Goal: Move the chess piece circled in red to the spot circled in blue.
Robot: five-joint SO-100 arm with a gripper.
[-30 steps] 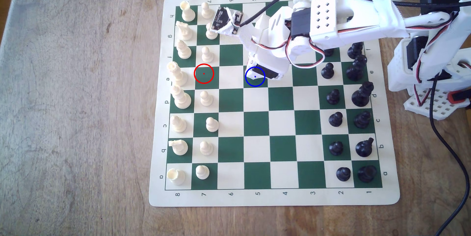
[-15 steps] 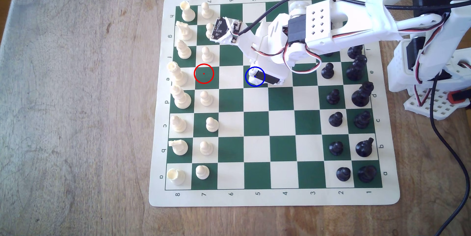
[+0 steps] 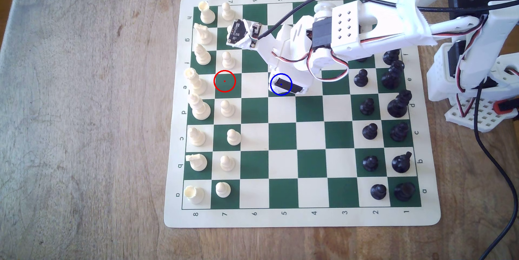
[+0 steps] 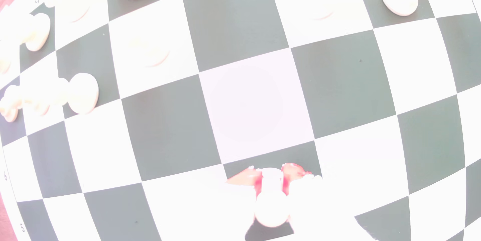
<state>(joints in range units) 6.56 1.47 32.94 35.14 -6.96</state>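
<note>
The cream-white chess piece (image 4: 271, 208), a pawn with a ball head, stands between my gripper's (image 4: 272, 177) two red-tinted fingertips (image 4: 247, 178), which close on its neck. Its base is over a dark green square (image 4: 299, 155). In the exterior view my white gripper (image 3: 282, 86) hangs right over the spot circled in blue (image 3: 273, 94) and covers most of that square, hiding the pawn. The green square ringed in red (image 3: 224, 81) holds no piece.
Cream pawns (image 3: 228, 59) (image 3: 226, 107) flank the red-ringed square, with taller cream pieces (image 3: 195, 81) behind them at the exterior view's left. Black pieces (image 3: 361, 78) line the right side. The wrist camera board (image 3: 237, 31) overhangs a cream pawn. A black cable (image 3: 494, 164) trails off the board's right.
The arm has shifted slightly towards the exterior view's left and the gripper has settled further over the blue ring. No piece on the board has moved.
</note>
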